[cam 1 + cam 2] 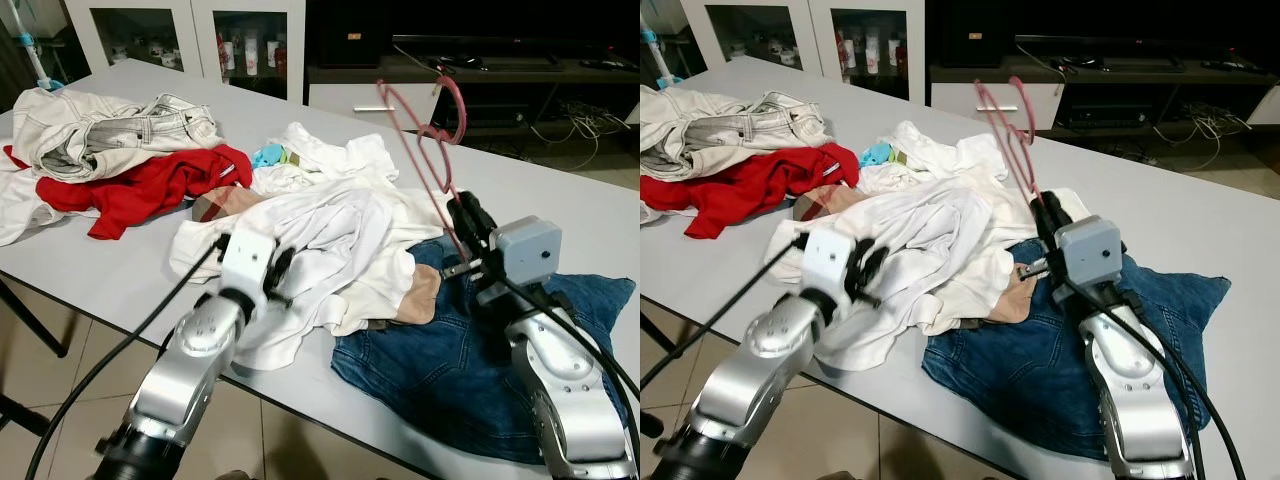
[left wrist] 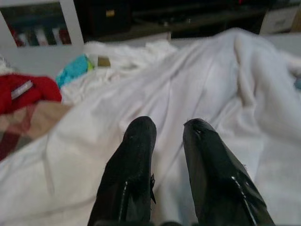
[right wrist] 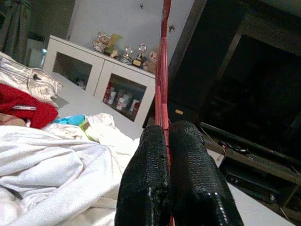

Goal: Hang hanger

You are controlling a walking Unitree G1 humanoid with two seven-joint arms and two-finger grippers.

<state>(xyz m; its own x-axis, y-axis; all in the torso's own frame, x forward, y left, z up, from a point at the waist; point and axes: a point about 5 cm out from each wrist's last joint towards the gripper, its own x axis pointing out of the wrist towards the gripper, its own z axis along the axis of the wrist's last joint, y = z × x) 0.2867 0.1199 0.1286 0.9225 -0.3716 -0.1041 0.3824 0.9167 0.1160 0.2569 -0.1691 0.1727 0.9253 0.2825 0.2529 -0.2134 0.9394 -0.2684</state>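
A pink hanger (image 1: 428,140) stands upright in the air above the clothes, its hook toward the far side of the table. My right gripper (image 1: 466,226) is shut on the hanger's lower edge, over the blue jeans (image 1: 470,360); in the right wrist view the pink hanger (image 3: 161,70) rises from between the pressed fingers (image 3: 150,169). My left gripper (image 2: 169,129) hovers open just above the white garment (image 1: 330,240) at the table's near side, holding nothing.
The grey table (image 1: 120,280) carries a red garment (image 1: 150,185), cream jeans (image 1: 100,130) and a turquoise cloth (image 1: 266,155). White cabinets (image 1: 190,30) and a dark TV stand (image 1: 500,70) lie beyond. The table's near edge runs just below my arms.
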